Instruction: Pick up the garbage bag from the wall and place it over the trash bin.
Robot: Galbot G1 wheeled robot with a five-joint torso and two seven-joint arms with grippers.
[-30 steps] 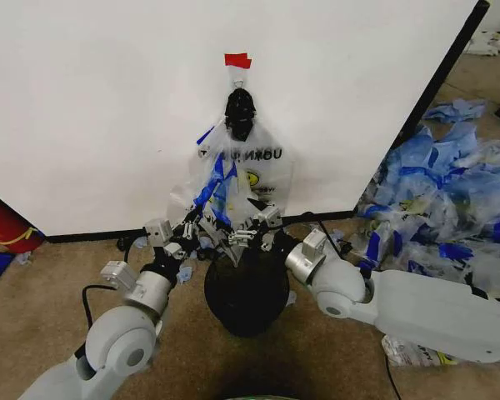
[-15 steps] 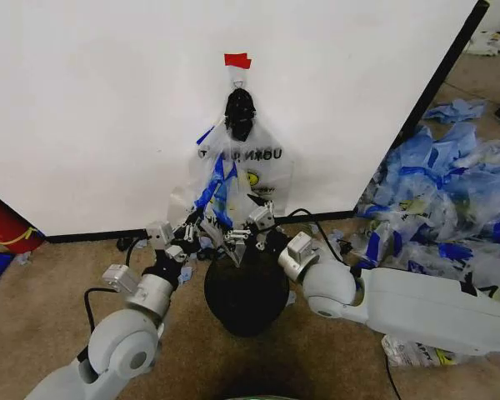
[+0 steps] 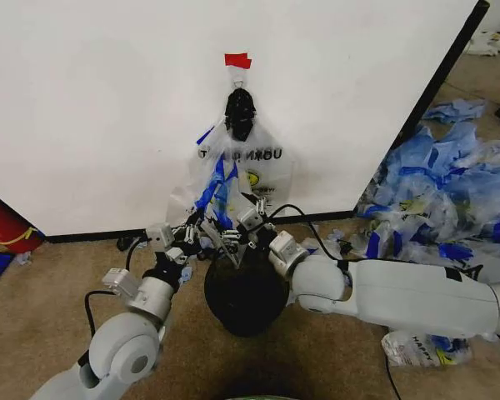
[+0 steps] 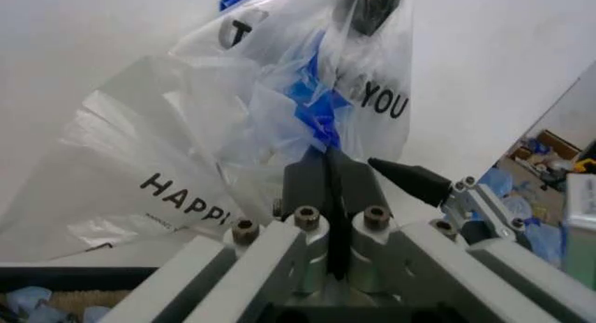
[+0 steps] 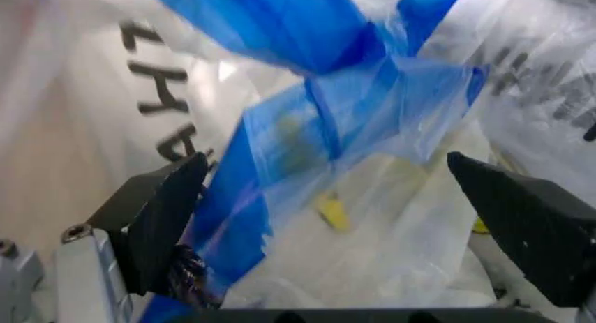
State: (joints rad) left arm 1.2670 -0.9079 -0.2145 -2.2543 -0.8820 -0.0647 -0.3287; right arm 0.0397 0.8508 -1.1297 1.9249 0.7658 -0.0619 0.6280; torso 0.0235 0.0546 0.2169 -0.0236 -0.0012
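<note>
the left gripper (image 4: 328,171) is clamped on the lower edge of the garbage bag (image 3: 242,171). the right gripper (image 5: 345,197) is spread wide around its blue-taped folds. the bag hangs on the wall (image 3: 100,108), directly above the trash bin (image 3: 246,296).

A robot test area set up indoors rather than a lived-in room: a bare white wall (image 3: 92,108) panel with a black strip along its foot stands on worn brown carpet (image 3: 33,292), its edge ending partway across the floor. A large heap of clear-and-blue plastic bags (image 3: 450,200) lies piled on the carpet to the right, and loose cables (image 3: 96,300) trail over the floor.
</note>
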